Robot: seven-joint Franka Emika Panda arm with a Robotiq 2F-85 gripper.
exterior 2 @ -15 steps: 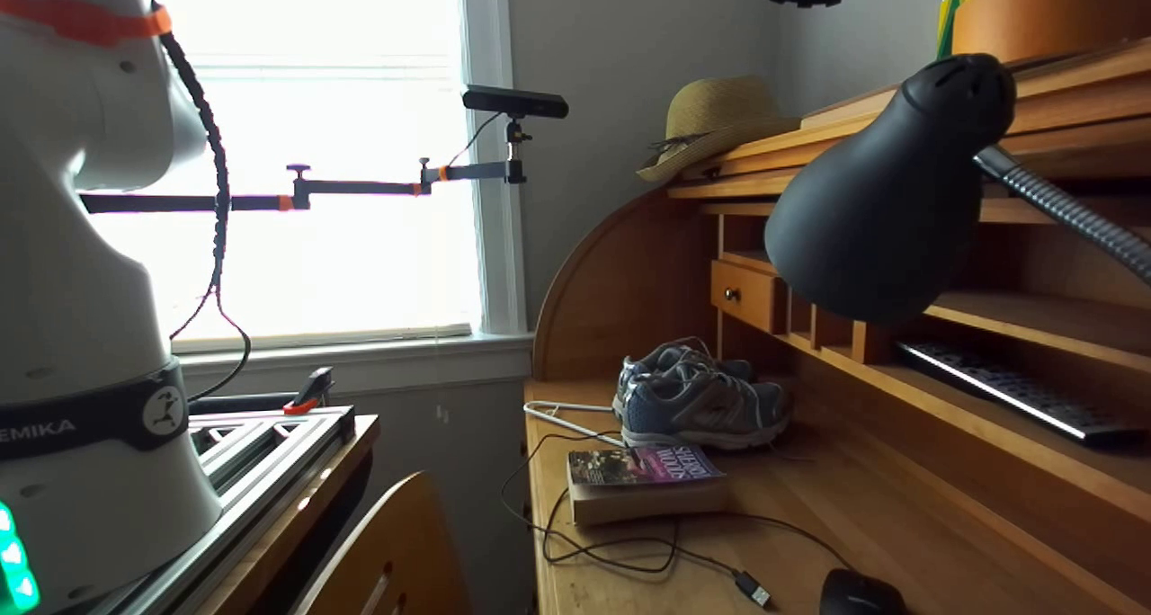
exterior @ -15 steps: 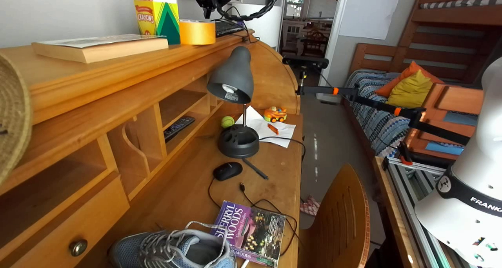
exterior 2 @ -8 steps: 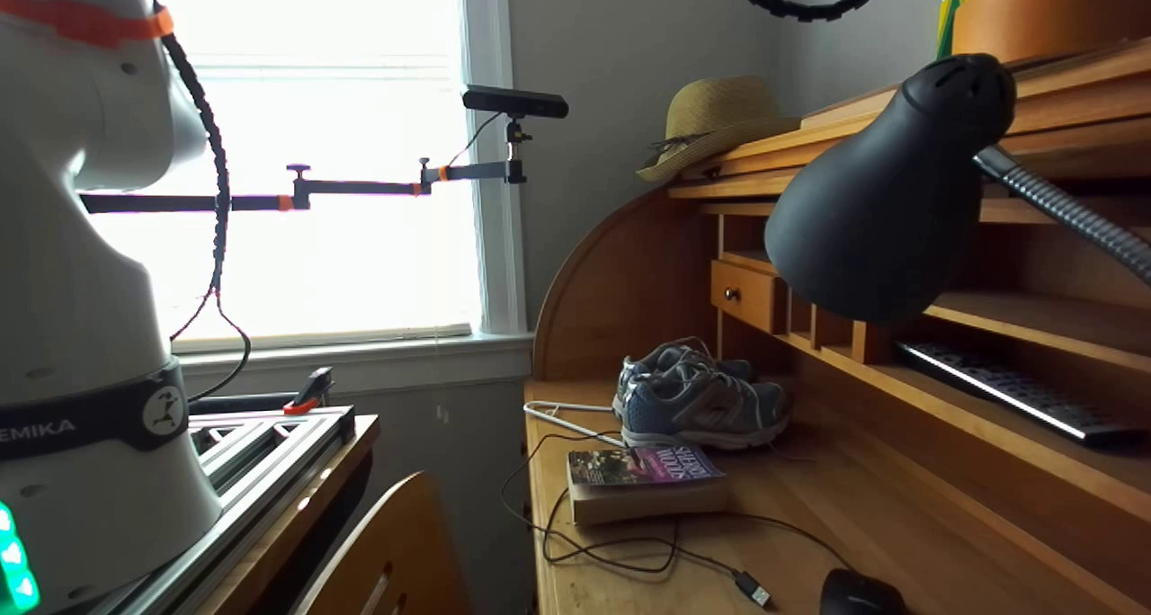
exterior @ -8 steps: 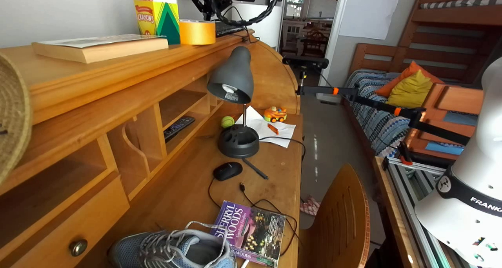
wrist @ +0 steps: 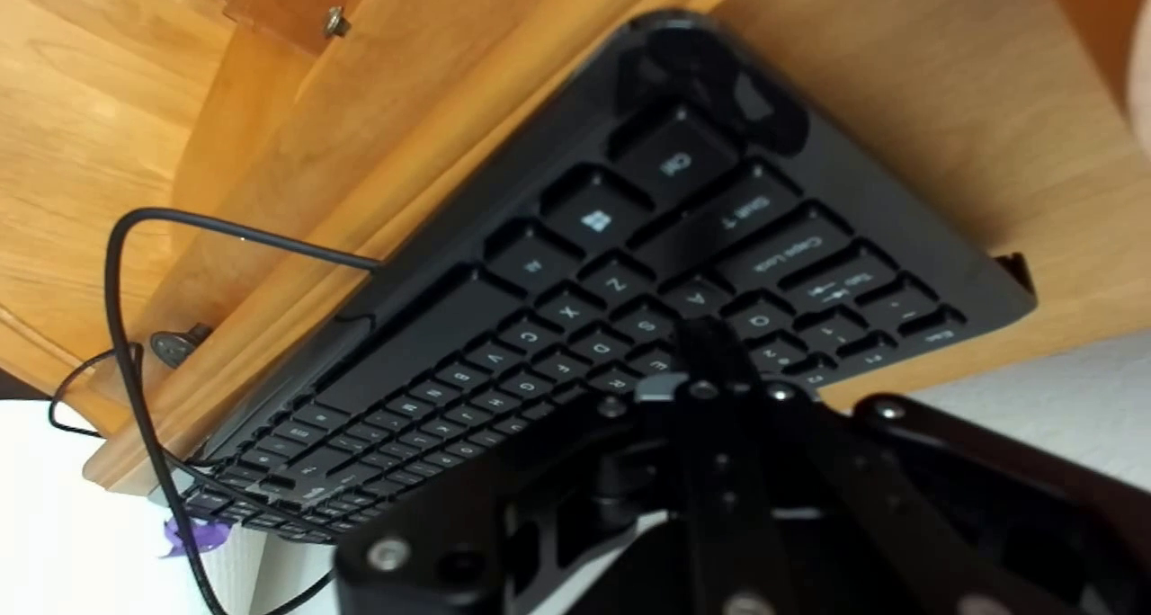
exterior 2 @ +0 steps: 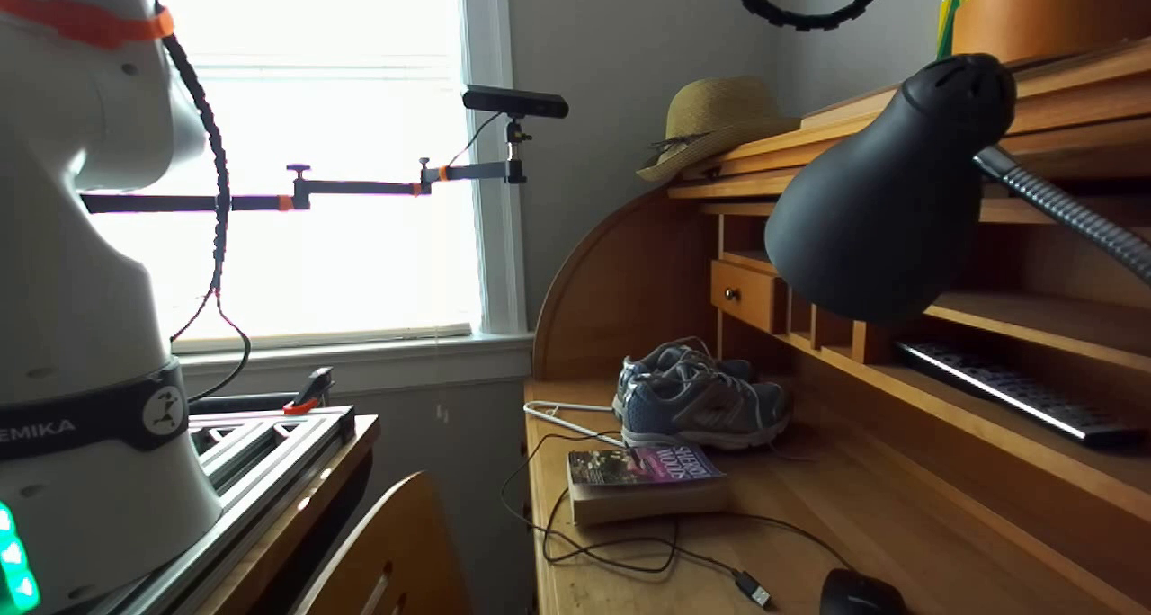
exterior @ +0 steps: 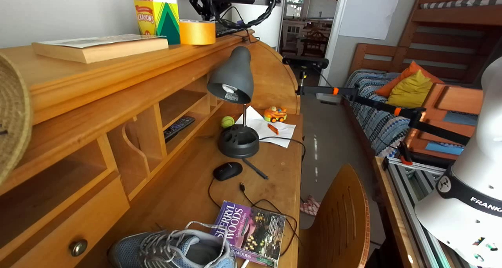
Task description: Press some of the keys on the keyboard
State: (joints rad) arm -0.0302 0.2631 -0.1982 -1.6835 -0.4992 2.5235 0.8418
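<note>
Gently, with the gripper (wrist: 706, 350) drawn narrow and holding nothing, press straight down on single keys (wrist: 646, 325) of the keyboard (wrist: 499, 305) lying just beneath it, lifting clear between presses.

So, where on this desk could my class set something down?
The desk shows bare wood between the mouse and the cubbies, and between the paper, the stick and the edge by the chair. It's crowded around the purple book, shoes and cable, and on the ledge with crayon box, tape and, below the gripper, the keyboard.
</note>
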